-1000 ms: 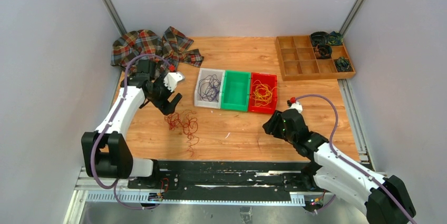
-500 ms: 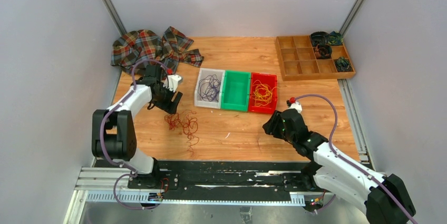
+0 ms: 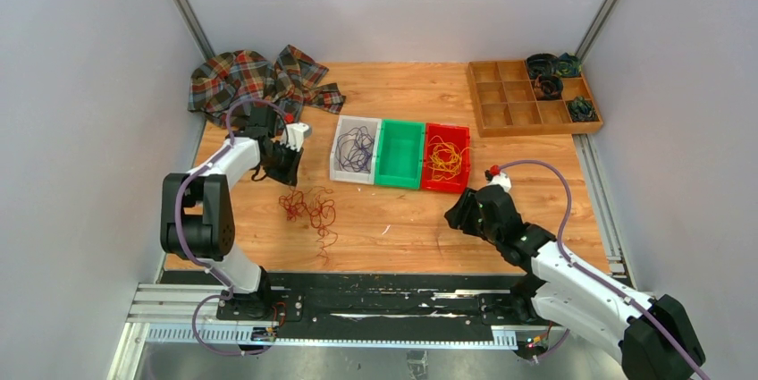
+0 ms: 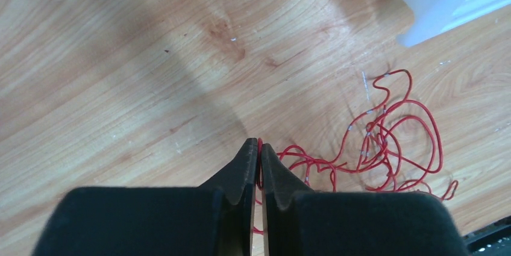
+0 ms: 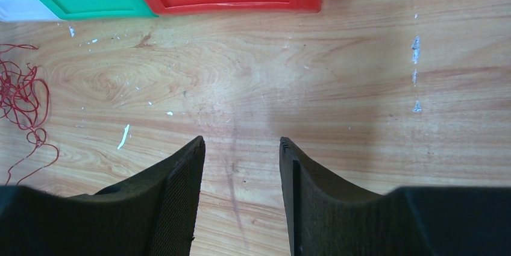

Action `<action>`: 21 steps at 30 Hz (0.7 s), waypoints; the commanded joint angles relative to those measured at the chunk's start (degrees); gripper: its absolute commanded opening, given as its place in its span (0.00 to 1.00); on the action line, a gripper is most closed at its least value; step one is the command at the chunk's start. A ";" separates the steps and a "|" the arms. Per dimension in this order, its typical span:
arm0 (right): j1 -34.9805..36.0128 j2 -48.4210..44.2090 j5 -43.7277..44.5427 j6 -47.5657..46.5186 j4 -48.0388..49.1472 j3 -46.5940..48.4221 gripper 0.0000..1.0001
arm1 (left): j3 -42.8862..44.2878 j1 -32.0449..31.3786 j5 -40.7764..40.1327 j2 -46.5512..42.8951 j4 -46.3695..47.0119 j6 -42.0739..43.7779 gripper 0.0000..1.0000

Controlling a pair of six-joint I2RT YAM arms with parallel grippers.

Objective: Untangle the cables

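Three cable colours show. Your left claw point(image 4: 260, 147) is clenched on a strand of the red cable point(image 3: 310, 210), which sprawls on the table point(image 3: 402, 228), its long axis running away from you and its tail pointing toward you. The purple cables point(image 3: 356, 147) fill the white bin point(image 3: 342, 172) and the yellow cables point(image 3: 444, 158) the red bin point(image 3: 444, 188), both just beyond. Your right claw point(image 5: 241, 147) hangs released, well apart.

On the wooden table point(image 3: 402, 219): plaid cloth point(image 3: 246, 80) bunched far left; white bin point(image 3: 355, 178), green bin point(image 3: 400, 149) and red bin point(image 3: 458, 134) touching in a row mid-table; compartment tray point(image 3: 501, 103) far right; dark red cables point(image 3: 308, 210) lying loose near left.

Pale grey walls point(image 3: 384, 4), wooden table point(image 3: 402, 85), metal corner rails point(image 3: 183, 4)
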 commanded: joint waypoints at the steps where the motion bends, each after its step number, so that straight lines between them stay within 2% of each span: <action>1: 0.88 -0.13 1.02 -0.83 0.35 2.09 0.49 | 1.33 0.42 4.18 -2.72 -0.89 -0.33 0.03; 5: 1.45 1.00 -0.04 -2.68 1.09 3.37 0.49 | 2.59 0.38 8.07 -6.79 -4.17 0.21 0.01; 10: 8.80 4.60 3.82 -8.98 5.02 9.58 0.53 | 6.77 -1.74 12.89 -13.10 -11.47 2.45 0.01; 15: 15.66 10.80 4.52 -17.52 17.56 17.10 0.59 | 11.02 -7.21 16.57 -18.29 -17.39 3.92 0.01; 21: 18.48 21.34 -0.27 -24.29 26.38 27.86 0.62 | 17.21 -12.62 22.81 -20.76 -20.99 1.50 0.01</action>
